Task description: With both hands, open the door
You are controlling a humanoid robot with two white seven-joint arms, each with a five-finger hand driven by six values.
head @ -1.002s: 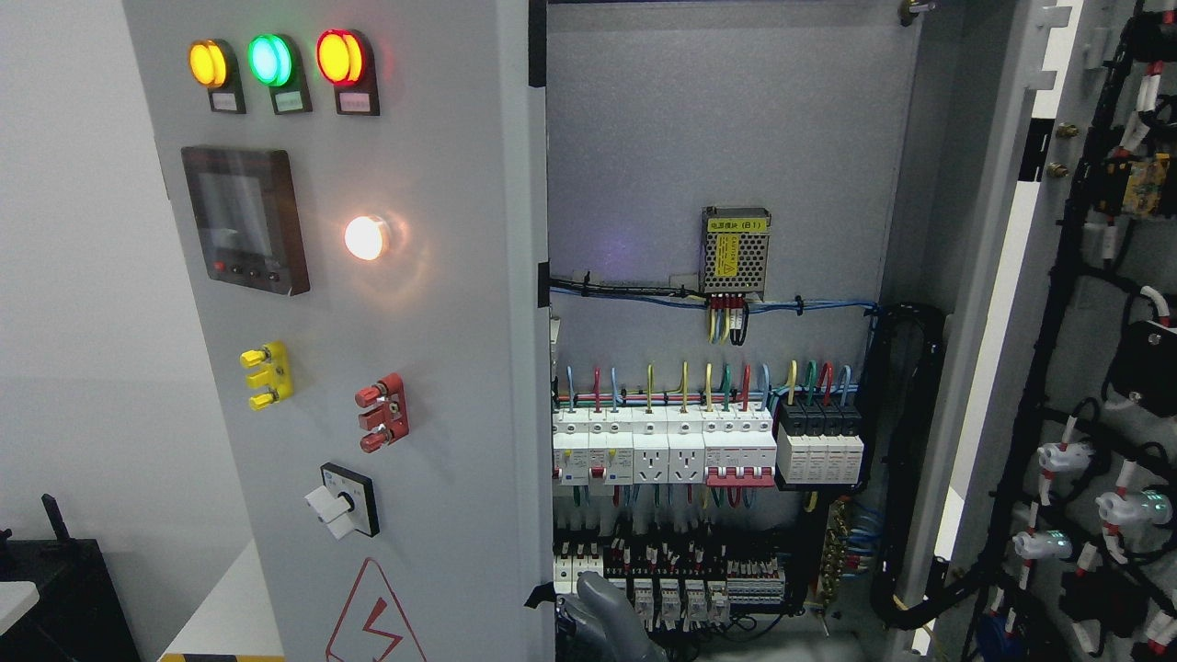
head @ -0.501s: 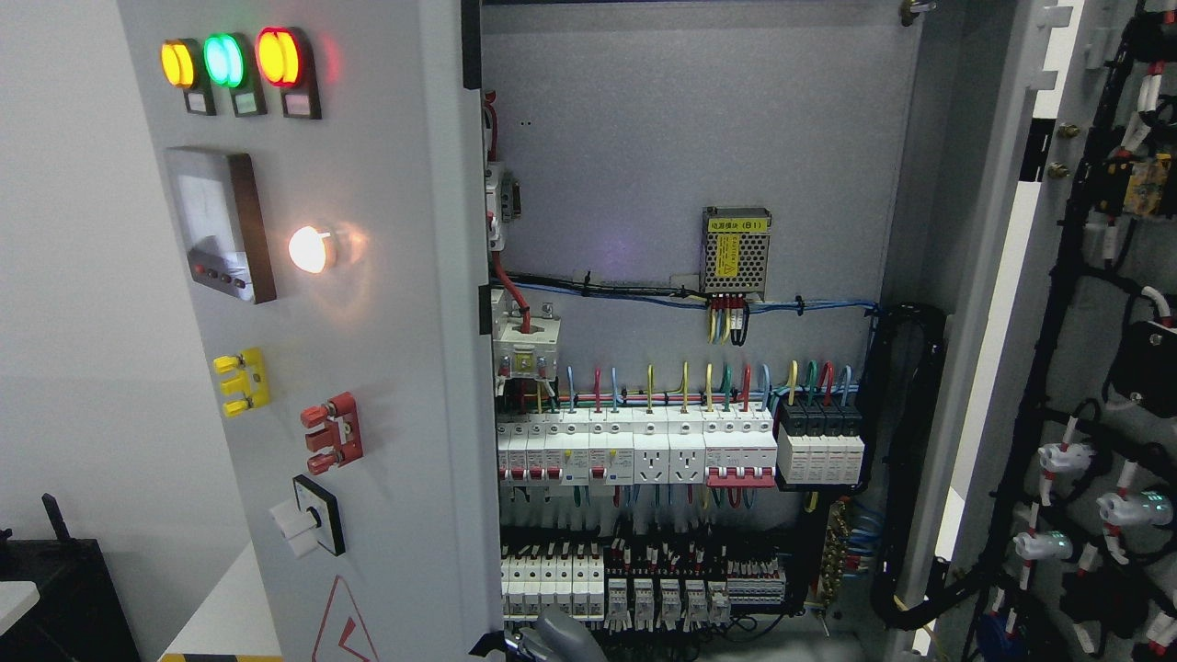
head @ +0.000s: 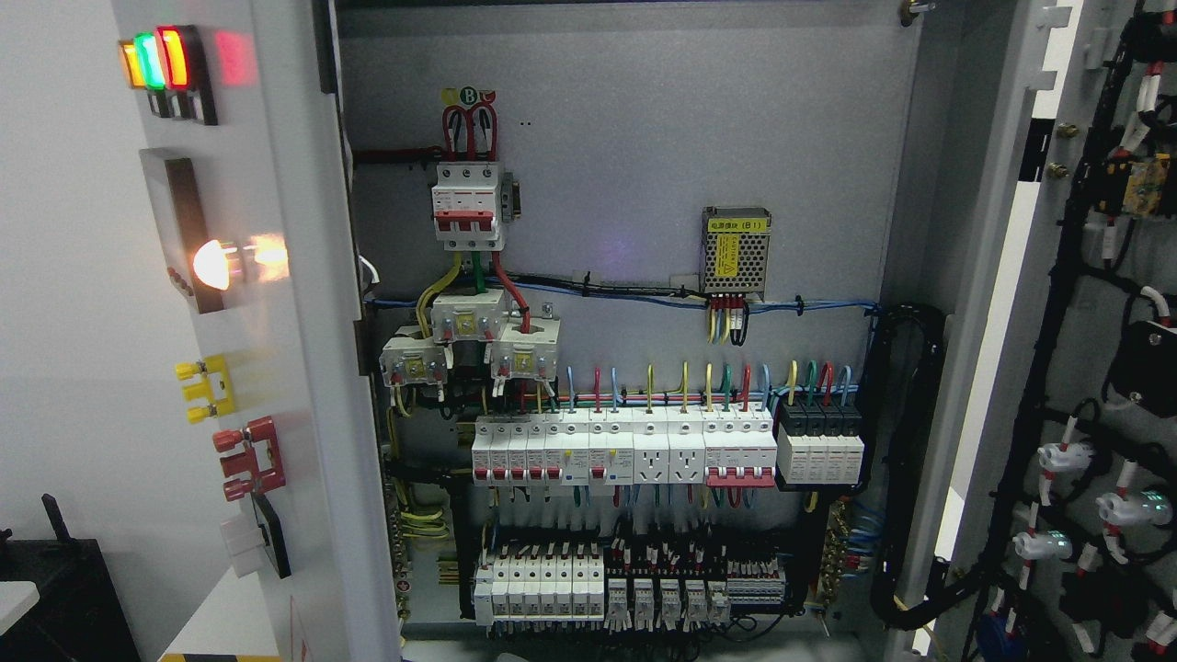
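Left door [head: 276, 368] of the electrical cabinet: standing at the picture's left, swung wide and showing almost edge-on, its face carrying indicator lamps [head: 156, 60], a lit white lamp [head: 213, 264], yellow terminals [head: 207, 388], red terminals [head: 250, 458] and a rotary switch [head: 262, 538].
Right door [head: 1085, 368]: standing open at the far right, its inner side showing black wiring harnesses [head: 1057, 303] and lamp backs.
Interior: breaker rows [head: 634, 450], a red-handled main breaker [head: 469, 204] and a mesh-cased power supply [head: 736, 250] are lying fully exposed on the back panel [head: 644, 119].
Hands: neither robot hand is showing, so I cannot tell whether either is grasping, clenched or released.
Task standing: both leaves appear open; the left one is still swinging open.
Risks: with the lamps glowing, the panel is likely energised, so a hand drifting inward could be touching live terminals or snagging loose wires. Pushing the left door too far could be straining its hinges or knocking the protruding switch against the wall [head: 55, 276] beside it. A released door could be swinging back.
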